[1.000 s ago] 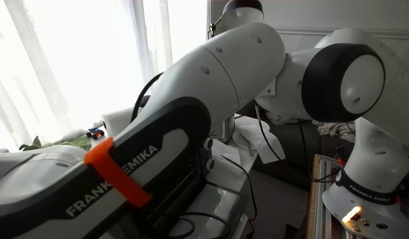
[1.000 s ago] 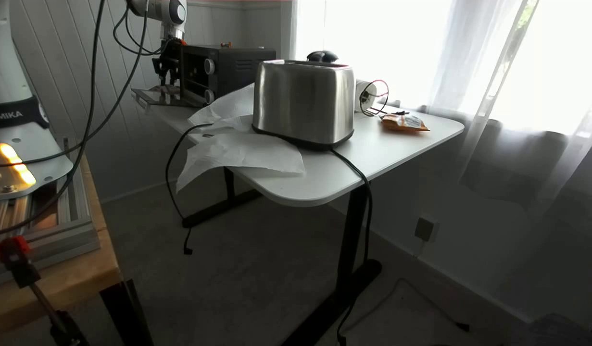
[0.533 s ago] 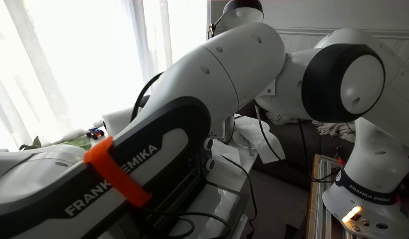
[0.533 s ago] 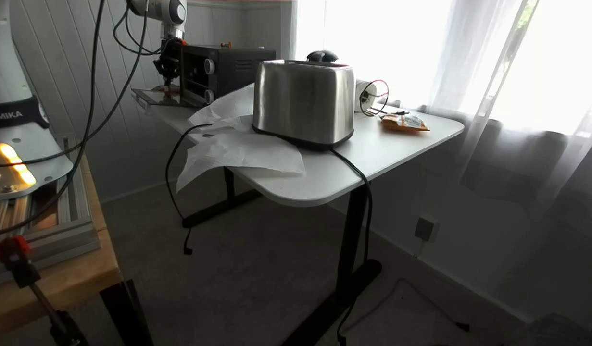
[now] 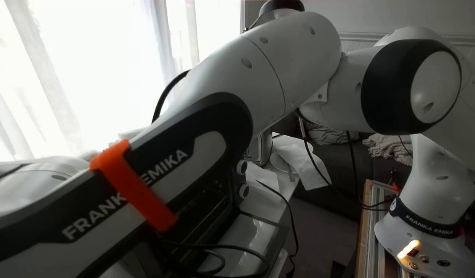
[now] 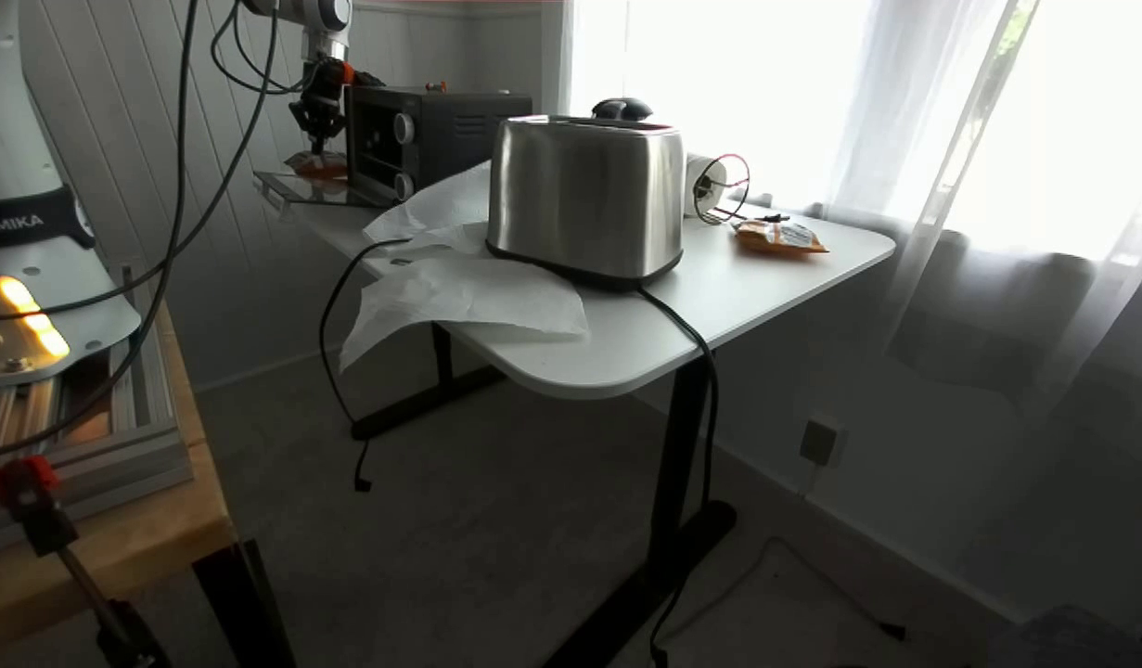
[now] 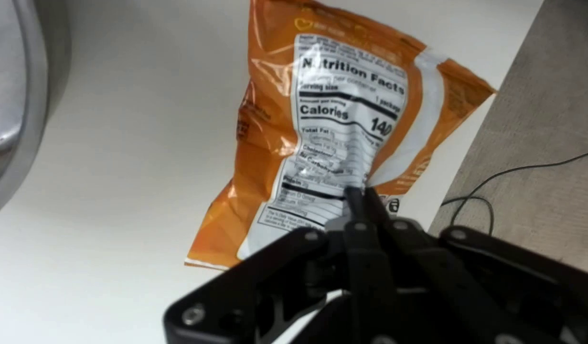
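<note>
My gripper (image 7: 363, 191) is shut on an orange snack bag (image 7: 265, 129) with a white nutrition label. The fingertips pinch the label near the bag's lower right part and crease it. In an exterior view, the gripper (image 6: 318, 141) points down with the bag (image 6: 318, 165) hanging under it. The bag is just above the white table, beside a dark toaster oven (image 6: 464, 125) and past its lowered door. In an exterior view (image 5: 206, 185) the oven shows partly, and the arm hides the gripper and bag.
A steel toaster (image 6: 584, 199) stands on the white table (image 6: 756, 288) with paper towels (image 6: 468, 297) beside it. Another orange bag (image 6: 780, 237) lies near the window. A rounded metal object (image 7: 16, 95) is left in the wrist view. Black cables (image 5: 295, 231) hang off the table edge.
The gripper fingers were apart over the bag one second ago and then closed on it. The arm has since risen a little, lifting the bag off the table.
</note>
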